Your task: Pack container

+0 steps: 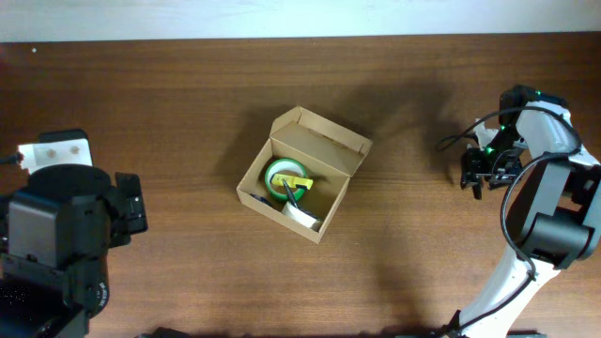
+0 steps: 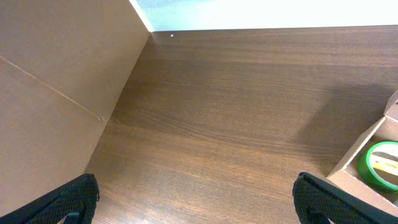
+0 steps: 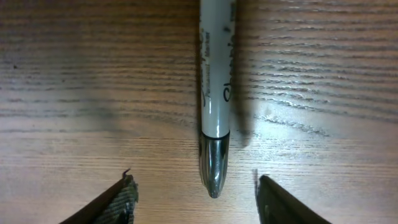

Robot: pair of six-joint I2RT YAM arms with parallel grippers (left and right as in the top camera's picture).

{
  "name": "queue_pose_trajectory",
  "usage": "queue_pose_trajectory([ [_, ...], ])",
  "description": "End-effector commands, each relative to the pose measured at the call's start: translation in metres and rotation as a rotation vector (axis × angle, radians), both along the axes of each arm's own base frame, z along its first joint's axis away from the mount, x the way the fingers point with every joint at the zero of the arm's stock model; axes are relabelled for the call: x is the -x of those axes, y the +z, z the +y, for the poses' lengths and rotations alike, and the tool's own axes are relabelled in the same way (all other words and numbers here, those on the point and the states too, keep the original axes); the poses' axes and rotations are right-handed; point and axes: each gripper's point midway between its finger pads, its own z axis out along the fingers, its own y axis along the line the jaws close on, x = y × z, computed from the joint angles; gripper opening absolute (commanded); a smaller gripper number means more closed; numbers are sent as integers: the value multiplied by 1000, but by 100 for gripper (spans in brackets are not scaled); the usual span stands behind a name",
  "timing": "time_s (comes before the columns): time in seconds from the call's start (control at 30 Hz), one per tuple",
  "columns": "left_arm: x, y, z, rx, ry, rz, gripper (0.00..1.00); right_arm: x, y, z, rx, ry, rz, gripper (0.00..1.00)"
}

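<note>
The container (image 1: 324,141), a tan cardboard box with its flap lid open, sits at the table's middle. Inside lie a green tape roll (image 1: 278,175), a yellow item (image 1: 299,182) and a white item (image 1: 302,216). The box corner (image 2: 360,163) and the tape roll (image 2: 382,163) also show at the right edge of the left wrist view. My left gripper (image 2: 199,208) is open and empty, well left of the box (image 1: 131,211). My right gripper (image 3: 194,200) is open low over the table at the far right (image 1: 484,176), with the dark tip of a white marker (image 3: 214,81) between its fingers.
A white device (image 1: 56,150) sits at the far left edge. A tan panel (image 2: 56,93) fills the left of the left wrist view. The table's far edge (image 2: 261,28) runs along the back.
</note>
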Motion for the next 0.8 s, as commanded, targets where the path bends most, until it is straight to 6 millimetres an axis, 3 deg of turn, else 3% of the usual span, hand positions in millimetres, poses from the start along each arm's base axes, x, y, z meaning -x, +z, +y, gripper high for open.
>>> queue_pose_trajectory([
  [0.0, 0, -2, 0, -12, -8, 14, 100, 2, -5, 1, -12, -8, 9, 56],
  [0.3, 0, -2, 0, -12, -8, 14, 100, 2, -5, 1, -10, -17, 9, 40],
  [0.43, 0, -2, 0, -12, -8, 14, 99, 2, -5, 1, -10, -18, 10, 31],
  [0.5, 0, -2, 0, -12, -8, 14, 99, 2, -5, 1, -10, -19, 10, 22],
  [0.77, 0, -2, 0, -12, -8, 14, 100, 2, -5, 1, -9, -22, 10, 19],
])
